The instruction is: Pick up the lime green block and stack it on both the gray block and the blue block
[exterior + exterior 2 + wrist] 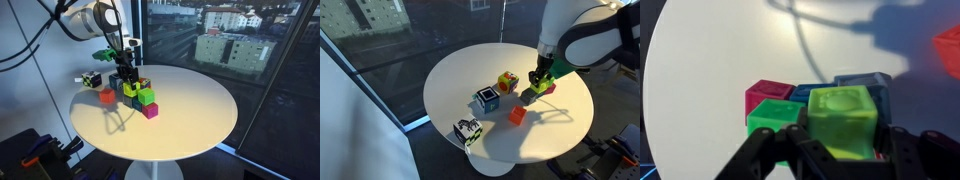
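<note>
Clamped the lime green block (844,118) in the pincer (843,142) by opposite sides, leaving its underside free for stacking. Held it low over the gray block (868,82) and the blue block (806,93) just ahead of the fingers (768,152), presumably to bridge both; contact unclear. Crowded by a deeper green cube (773,118) and a magenta cube (768,95) to one side. Pointed almost straight down off the bent arm (95,20) above the bench (195,115).

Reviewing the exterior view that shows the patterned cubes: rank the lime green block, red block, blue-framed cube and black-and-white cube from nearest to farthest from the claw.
1. lime green block, between the fingers of the claw.
2. red block, just camera-side of the claw.
3. blue-framed cube, mid-table.
4. black-and-white cube, at the near edge of the table.
</note>
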Controlling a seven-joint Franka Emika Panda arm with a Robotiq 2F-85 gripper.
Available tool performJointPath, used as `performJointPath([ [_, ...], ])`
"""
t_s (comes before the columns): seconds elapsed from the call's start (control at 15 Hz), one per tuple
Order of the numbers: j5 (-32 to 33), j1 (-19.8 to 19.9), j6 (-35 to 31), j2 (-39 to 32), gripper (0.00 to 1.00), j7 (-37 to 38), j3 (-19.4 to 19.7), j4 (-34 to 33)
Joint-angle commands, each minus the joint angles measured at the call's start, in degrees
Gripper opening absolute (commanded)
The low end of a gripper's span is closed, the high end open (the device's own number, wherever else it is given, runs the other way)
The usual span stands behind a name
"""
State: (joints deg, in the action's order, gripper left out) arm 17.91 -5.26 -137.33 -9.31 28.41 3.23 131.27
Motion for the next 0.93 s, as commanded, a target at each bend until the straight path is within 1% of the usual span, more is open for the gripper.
performJointPath([
  [0.0,1.8,0.0,1.0,-1.0,0.31,1.9,0.3,-1.6],
  [0.67,2.2,-0.1,-0.7,-1.7,0.31,1.9,0.5,-1.2],
  [0.73,2.2,-0.1,-0.8,-1.7,0.59,1.9,0.5,-1.1],
  [0.8,2.1,-0.1,-0.9,-1.7,0.82,1.9,0.5,-1.1],
  [0.87,2.1,-0.1,-1.0,-1.7,0.84,1.8,0.5,-1.1],
])
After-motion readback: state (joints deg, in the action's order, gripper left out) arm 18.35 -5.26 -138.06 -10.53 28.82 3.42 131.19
